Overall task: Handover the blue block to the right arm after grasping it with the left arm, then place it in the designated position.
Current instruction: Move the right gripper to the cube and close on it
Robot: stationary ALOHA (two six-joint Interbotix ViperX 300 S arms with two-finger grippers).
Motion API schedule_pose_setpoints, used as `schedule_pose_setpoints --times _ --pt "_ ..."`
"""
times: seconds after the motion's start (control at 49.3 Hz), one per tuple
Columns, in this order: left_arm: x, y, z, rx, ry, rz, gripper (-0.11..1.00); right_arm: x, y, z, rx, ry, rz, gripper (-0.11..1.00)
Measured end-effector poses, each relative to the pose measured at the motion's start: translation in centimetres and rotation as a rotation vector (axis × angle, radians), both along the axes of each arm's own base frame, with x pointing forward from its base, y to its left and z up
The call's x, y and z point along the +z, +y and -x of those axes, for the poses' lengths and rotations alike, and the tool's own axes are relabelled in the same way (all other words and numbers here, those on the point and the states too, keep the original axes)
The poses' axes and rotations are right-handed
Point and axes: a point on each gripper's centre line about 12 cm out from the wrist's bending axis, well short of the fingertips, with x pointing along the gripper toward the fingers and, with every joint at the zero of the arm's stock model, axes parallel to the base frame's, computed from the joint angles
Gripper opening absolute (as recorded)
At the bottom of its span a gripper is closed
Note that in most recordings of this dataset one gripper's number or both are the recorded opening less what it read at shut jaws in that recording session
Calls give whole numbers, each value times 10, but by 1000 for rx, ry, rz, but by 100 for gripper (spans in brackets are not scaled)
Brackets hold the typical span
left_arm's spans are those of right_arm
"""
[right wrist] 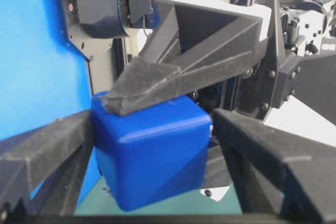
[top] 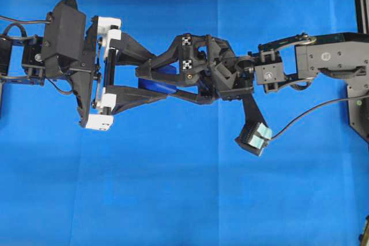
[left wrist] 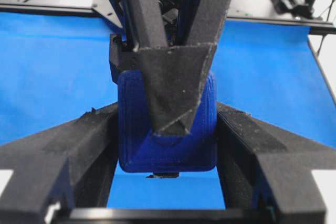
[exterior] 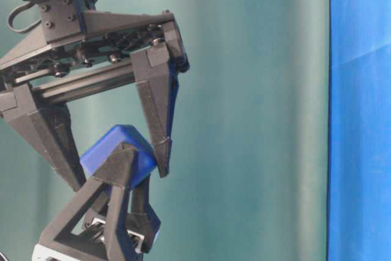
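Left gripper (top: 151, 82) gripping blue block (top: 167, 79) mid-air; right gripper (top: 154, 79) straddling it, jaws wide, small gap. No readable writing; checkered tags (top: 186, 41) only.

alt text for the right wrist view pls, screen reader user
The blue block fills the centre, held in the air by the left gripper, one of its foam-padded fingers lying across its top. The right gripper straddles it with jaws open, a visible gap on one side. Blue cloth lies behind.
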Motion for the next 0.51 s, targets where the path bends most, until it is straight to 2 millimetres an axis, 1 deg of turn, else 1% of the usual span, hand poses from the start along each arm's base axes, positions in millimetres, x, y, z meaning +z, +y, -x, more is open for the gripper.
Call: schedule_pose_setpoints --times 0.041,0.081,0.203,0.507 --pt "1 0 0 0 -2 0 46 0 0 0 0 1 2 88" --pt "0 0 0 0 0 -2 46 -1 -1 0 -6 9 4 82" --pt "1 1 0 3 -2 -1 46 -4 -3 1 -30 40 7 52" --pt "0 2 0 5 3 3 46 1 -7 5 -64 61 8 52"
